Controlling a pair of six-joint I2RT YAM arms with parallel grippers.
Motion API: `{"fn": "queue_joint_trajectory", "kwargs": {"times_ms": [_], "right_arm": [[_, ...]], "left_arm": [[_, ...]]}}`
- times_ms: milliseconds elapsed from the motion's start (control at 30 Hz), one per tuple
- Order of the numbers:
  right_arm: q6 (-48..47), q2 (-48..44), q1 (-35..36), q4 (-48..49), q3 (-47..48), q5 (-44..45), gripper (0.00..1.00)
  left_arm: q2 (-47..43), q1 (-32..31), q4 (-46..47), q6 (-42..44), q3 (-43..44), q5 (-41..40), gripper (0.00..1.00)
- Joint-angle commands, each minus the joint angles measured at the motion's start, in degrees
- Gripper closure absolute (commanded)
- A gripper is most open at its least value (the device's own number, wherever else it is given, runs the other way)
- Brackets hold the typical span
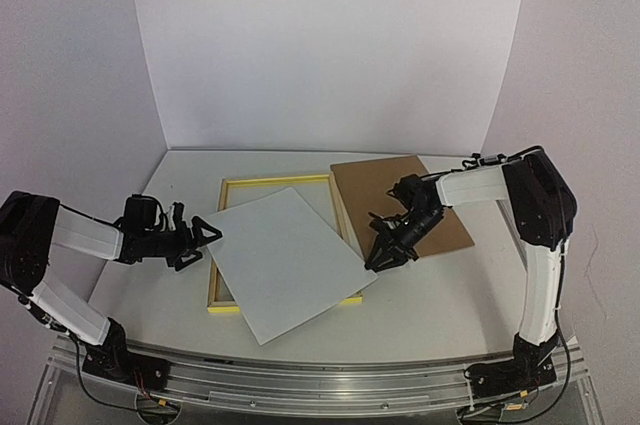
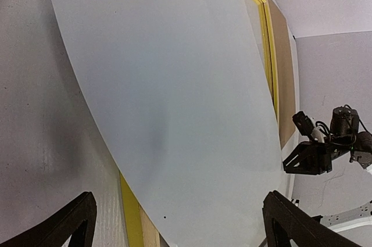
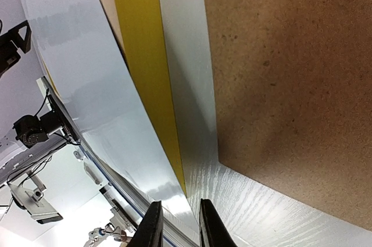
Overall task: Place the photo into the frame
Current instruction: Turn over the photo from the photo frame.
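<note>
The photo (image 1: 285, 263) lies white back up, skewed across the frame (image 1: 275, 181), whose yellow edges show at the top, the left and the bottom corners. My left gripper (image 1: 208, 234) is open wide at the photo's left corner; in the left wrist view the photo (image 2: 174, 96) fills the span between its fingers (image 2: 179, 200). My right gripper (image 1: 384, 253) is at the photo's right edge, beside the frame's right side. In the right wrist view its jaws (image 3: 178, 221) stand a narrow gap apart, with the photo's corner (image 3: 81, 78) and the yellow frame edge (image 3: 145, 67) running down toward the gap.
A brown backing board (image 1: 400, 200) lies flat at the back right, just beside the frame's right side; it also shows in the right wrist view (image 3: 290, 72). A white backdrop closes off the rear. The table's metal rail runs along the near edge.
</note>
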Motion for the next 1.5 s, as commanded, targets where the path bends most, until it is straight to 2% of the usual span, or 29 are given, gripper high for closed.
{"fn": "queue_joint_trajectory", "kwargs": {"times_ms": [0,133,233,433,600,767,900,1100,1200,1233,1467], "right_arm": [[2.4,-0.5,1.1,2.5,-1.5,-4.3,0.84],[7.3,-2.5,1.4,7.9,-3.5,-9.2,0.91],[11.5,-3.6,2.3,13.4,-4.8,-12.9,0.91],[16.0,-4.7,4.1,17.4,-4.7,-13.8,0.82],[18.3,-4.1,6.0,18.0,-3.8,-11.3,0.73],[19.7,-3.3,7.1,18.0,-3.2,-8.1,0.73],[21.8,-3.6,8.4,20.0,-2.4,-6.2,0.75],[27.9,-3.8,10.8,27.0,-3.1,-5.2,0.84],[29.8,-4.5,11.3,28.9,-4.0,-2.9,0.99],[29.9,-4.9,11.3,28.9,-4.2,-1.9,1.0],[28.9,-9.6,11.3,28.7,-7.0,8.2,1.0]], "left_arm": [[0.5,-0.9,3.7,-1.5,-0.6,-1.0,0.0],[0.4,-2.2,3.8,-1.9,-0.8,-2.8,0.0],[0.4,-2.7,4.3,-2.4,-0.9,-3.7,0.0],[-0.2,-3.9,4.5,-3.3,-1.1,-5.8,0.0],[-0.7,-4.6,5.2,-4.1,-1.6,-7.0,0.0],[-1.1,-4.9,6.4,-5.0,-2.4,-7.2,0.0],[-1.1,-5.3,7.9,-6.0,-3.0,-7.6,0.0],[-1.0,-6.3,9.8,-7.8,-3.5,-8.7,0.0],[-1.2,-6.5,10.0,-8.0,-3.7,-9.1,0.0],[-1.4,-6.5,9.9,-8.0,-3.8,-9.4,0.0],[-2.4,-6.4,7.5,-7.9,-2.7,-10.5,0.0]]}}
